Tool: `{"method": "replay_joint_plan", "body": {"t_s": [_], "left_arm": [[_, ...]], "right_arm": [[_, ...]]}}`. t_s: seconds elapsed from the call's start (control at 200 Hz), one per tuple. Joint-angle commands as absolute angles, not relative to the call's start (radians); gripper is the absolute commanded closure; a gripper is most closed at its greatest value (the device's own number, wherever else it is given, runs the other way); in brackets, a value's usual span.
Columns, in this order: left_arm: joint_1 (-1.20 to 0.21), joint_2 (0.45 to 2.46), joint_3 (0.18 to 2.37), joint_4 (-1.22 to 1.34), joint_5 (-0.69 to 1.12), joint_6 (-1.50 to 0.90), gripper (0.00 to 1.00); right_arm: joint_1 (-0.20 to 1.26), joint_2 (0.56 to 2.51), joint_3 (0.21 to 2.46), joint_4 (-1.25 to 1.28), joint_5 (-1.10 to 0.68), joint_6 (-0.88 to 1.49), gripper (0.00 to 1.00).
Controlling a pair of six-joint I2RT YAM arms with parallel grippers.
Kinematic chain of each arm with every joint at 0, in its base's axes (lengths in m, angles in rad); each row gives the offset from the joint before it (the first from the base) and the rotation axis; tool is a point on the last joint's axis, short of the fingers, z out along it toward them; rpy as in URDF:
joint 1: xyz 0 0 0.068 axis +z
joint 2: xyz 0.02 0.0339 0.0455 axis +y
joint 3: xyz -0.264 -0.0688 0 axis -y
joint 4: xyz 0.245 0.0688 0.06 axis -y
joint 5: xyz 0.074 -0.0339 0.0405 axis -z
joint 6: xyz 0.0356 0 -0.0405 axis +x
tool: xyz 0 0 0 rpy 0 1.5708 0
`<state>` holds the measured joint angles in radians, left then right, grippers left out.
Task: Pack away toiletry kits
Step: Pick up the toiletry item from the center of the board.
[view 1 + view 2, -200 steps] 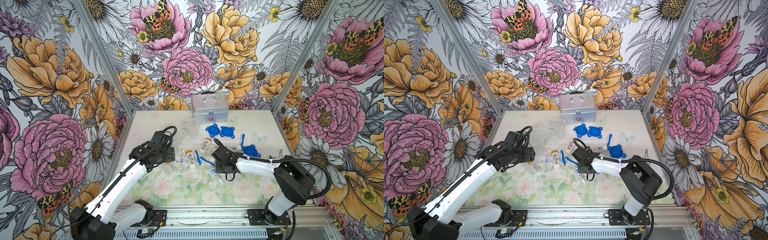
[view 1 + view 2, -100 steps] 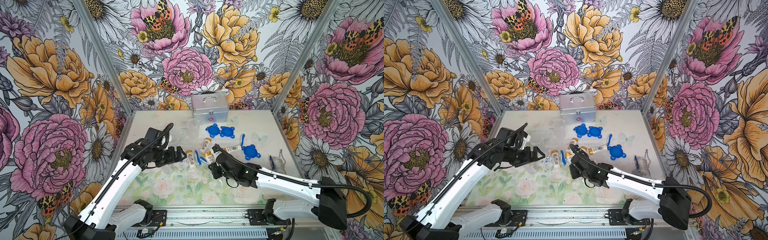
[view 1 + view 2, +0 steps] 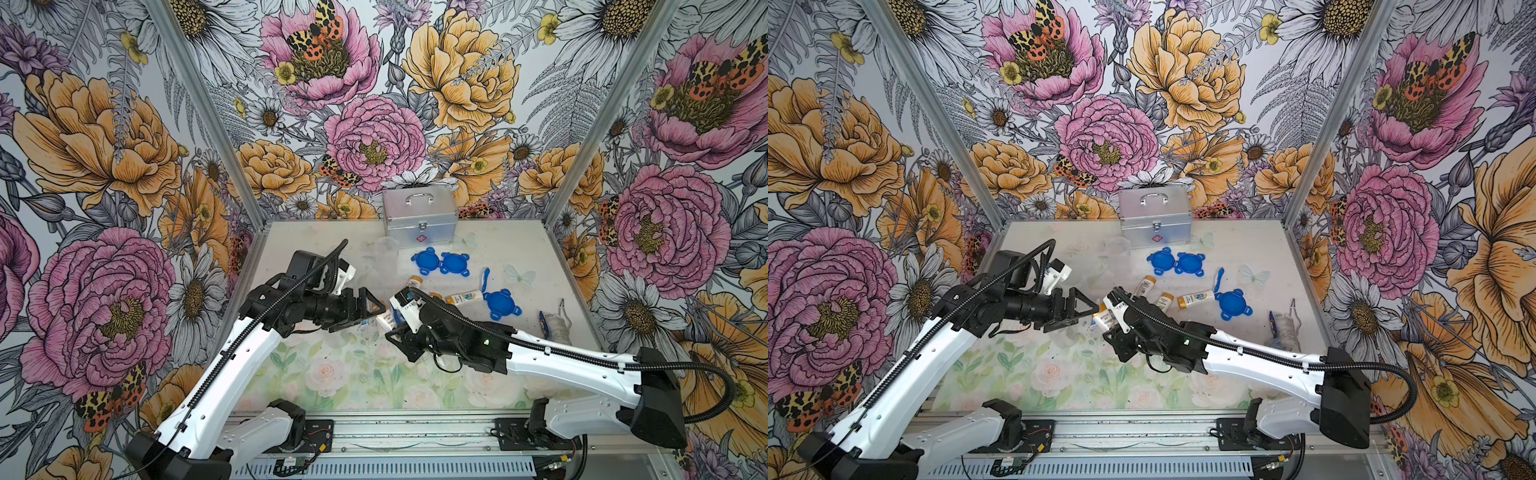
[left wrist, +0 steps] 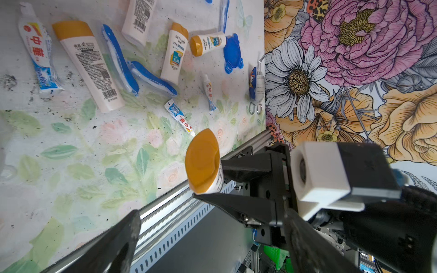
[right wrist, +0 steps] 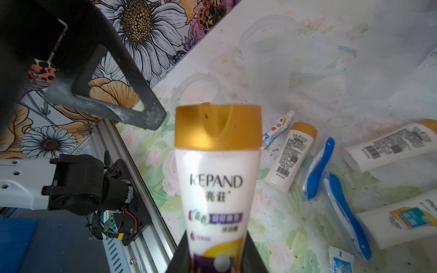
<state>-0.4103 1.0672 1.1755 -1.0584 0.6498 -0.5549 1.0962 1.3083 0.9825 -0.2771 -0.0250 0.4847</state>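
My arms (image 3: 245,365) are white shells with black joints; behind the black triangular fingers (image 5: 113,111) I see white camera blocks (image 4: 319,175) (ribbed black cables (image 3: 732,392) too).

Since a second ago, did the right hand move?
Yes. The right hand, gripping a bottle, slid left, away from the lone blue lid.

Left pincer (image 3: 374,316) gapes wide, facing the clamped right pincer (image 4: 208,180).
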Motion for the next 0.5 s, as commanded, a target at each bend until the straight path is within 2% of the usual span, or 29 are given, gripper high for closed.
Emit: {"method": "replay_joint_plan", "body": {"t_s": [0.0, 0.165, 0.495], "left_arm": [[-0.421, 1.066, 1.141, -1.006, 0.691, -0.579, 0.11], [-0.425, 1.066, 1.115, -0.983, 0.692, -0.589, 0.16], [-0.425, 1.044, 1.058, -0.976, 0.696, -0.604, 0.37]], "right_arm": [[1.112, 1.328, 1.02, -0.211, -0.059, 0.469, 0.87], [1.138, 1.349, 1.033, -0.195, -0.072, 0.461, 0.87], [1.148, 1.351, 1.039, -0.167, -0.084, 0.462, 0.87]]}}
